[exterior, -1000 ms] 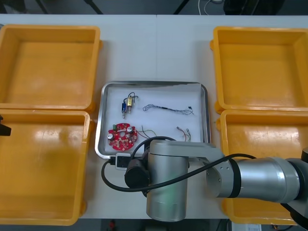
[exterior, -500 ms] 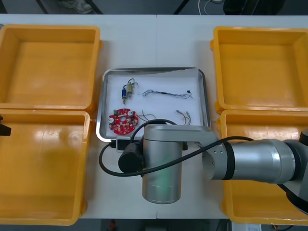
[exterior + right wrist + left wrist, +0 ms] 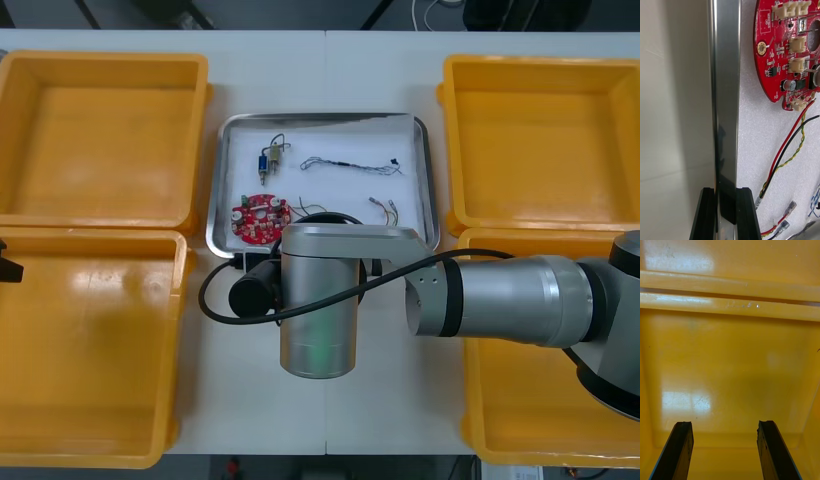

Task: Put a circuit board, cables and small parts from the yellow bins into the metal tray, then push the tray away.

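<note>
I had the right gripper (image 3: 727, 215) clamped on the near rim of the tray (image 3: 727, 93), fingers apart by just the rim's thickness. Just inside lay the board (image 3: 790, 48), with red, yellow and black cables (image 3: 788, 153) beside it. Farther in were small metal parts (image 3: 268, 160) and a blue-white cable (image 3: 350, 165). My left gripper (image 3: 725, 450) hung wide open over a bin (image 3: 730, 363).

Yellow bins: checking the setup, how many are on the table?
4: far left bin, near left bin, far right bin, near right bin.
</note>
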